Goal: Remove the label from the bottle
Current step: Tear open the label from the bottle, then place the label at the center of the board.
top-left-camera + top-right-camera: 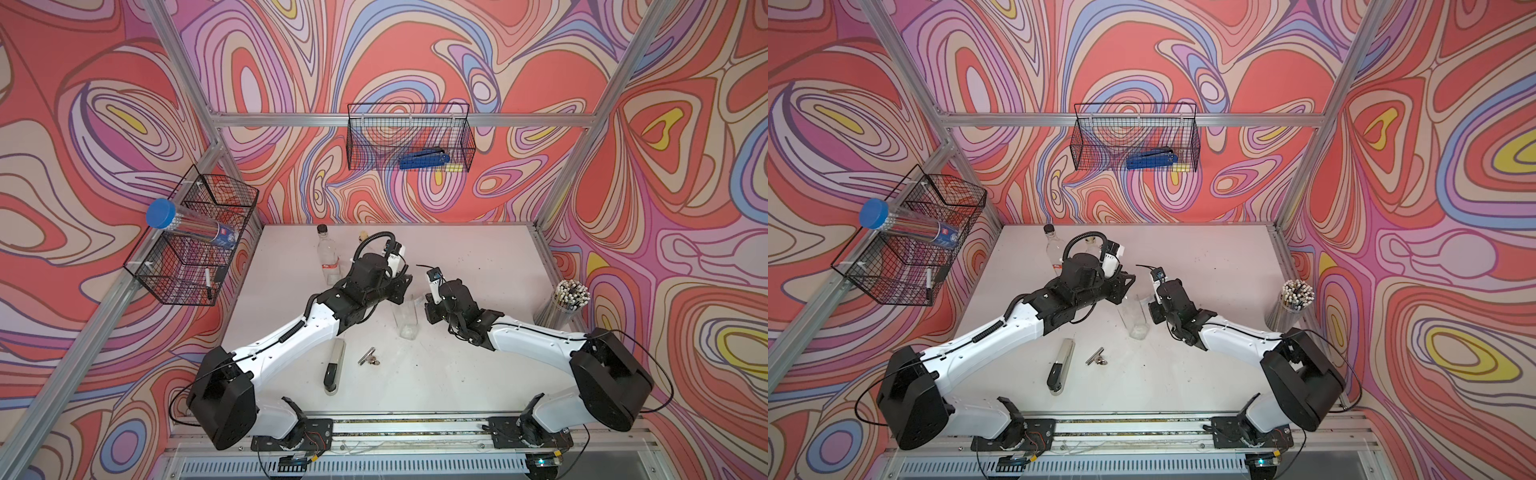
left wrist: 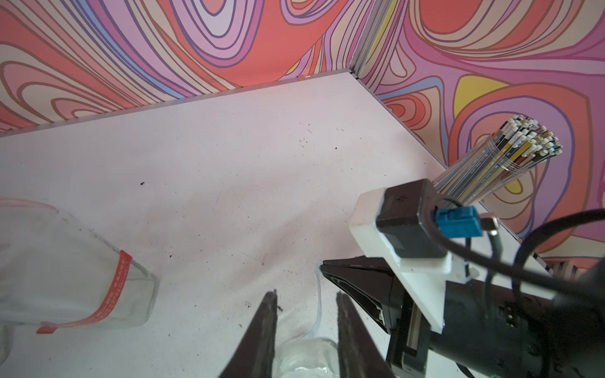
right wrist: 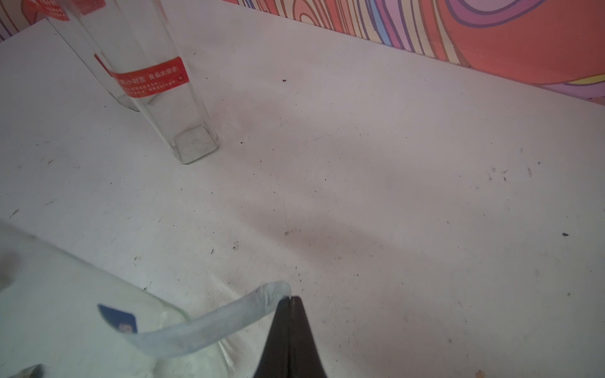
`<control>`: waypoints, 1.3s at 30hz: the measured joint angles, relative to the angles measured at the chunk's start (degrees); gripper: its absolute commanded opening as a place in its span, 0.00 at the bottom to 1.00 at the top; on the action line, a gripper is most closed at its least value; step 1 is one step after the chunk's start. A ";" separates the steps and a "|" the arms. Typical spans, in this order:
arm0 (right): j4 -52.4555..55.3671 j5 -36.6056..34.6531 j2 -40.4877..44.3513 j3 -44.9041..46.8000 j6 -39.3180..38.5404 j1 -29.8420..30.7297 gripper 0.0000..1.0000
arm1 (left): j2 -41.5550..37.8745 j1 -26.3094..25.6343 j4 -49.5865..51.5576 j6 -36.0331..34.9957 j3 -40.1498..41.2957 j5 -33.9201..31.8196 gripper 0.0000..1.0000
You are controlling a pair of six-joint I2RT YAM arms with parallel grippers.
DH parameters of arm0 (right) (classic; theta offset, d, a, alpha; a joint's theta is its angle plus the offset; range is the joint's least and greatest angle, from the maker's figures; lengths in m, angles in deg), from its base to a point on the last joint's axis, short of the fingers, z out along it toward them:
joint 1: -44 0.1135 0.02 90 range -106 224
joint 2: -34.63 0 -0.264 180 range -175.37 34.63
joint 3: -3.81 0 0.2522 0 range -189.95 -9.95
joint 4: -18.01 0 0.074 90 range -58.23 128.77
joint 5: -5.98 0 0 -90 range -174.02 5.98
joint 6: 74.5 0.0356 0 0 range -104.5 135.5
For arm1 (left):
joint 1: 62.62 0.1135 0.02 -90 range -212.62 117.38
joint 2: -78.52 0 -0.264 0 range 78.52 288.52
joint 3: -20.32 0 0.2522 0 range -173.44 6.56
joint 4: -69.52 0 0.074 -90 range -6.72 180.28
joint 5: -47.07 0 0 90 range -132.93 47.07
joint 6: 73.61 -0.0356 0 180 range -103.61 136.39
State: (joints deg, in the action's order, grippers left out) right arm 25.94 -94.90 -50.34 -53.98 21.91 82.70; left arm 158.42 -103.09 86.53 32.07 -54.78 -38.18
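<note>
Top views / bottle: clear square bottle (image 1: 406, 319) is held tilted above mid-counter (image 1: 478, 357), btwn the two arms; same in both top views.
Top views / left gripper: left gripper (image 1: 401, 292) sits at the bottle's upper end; the wrist hides grip detail from up here.
Top views / right gripper: right gripper (image 1: 427, 306) is just beside the bottle's other flank; can't tell from here what it holds.
Top views / clutter: red-banded bottles (image 1: 329, 262) near the back edge, pencil cup (image 1: 567, 301) at the far side. Both well apart from the work, so prob. no interference.
Left wrist / grip: left gripper (image 2: 306, 294) is closed onto the glass top of the bottle (image 2: 304, 358), one finger each side.
Left wrist / why: prob. an anchor, so a sideways pull won't tip or drag the bottle.
Right wrist / grip: right gripper (image 3: 289, 299) is fully closed, pinching the free end of the label (image 3: 209, 325).
Right wrist / label: pale see-through strip, curving back to the bottle (image 3: 59, 311). It looks attached at the glass near a blue patch.
Right wrist / why: holding the very tip lets the strip peel back on itself, not tear.
Stage: mid-peel, label not off yet.
Next: pull further away from the glass w/ the anchor kept firm.
Risk: strip snaps or slips from the pinch; bottle twists in the left grip.
</note>
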 measured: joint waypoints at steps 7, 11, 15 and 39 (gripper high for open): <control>-0.20 0.00 -0.42 -0.15 -0.28 -0.28 0.00 | -0.02 -0.09 -0.72 -0.55 0.33 0.35 0.00; -0.33 0.02 -0.79 -0.35 -0.42 -0.55 0.00 | -0.02 -0.11 -0.90 -0.72 0.37 0.42 0.00; -0.48 0.02 -1.20 -0.66 -0.44 -0.66 0.00 | -0.02 -0.11 -0.92 -0.90 0.39 0.48 0.00; -1.05 0.70 -2.69 -1.90 -0.87 -1.46 0.00 | -0.44 -0.48 -0.92 -1.68 0.74 1.49 0.00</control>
State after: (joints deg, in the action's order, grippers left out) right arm 24.90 -94.20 -53.03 -55.88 21.04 81.24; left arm 157.98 -103.57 85.61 30.39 -54.04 -36.69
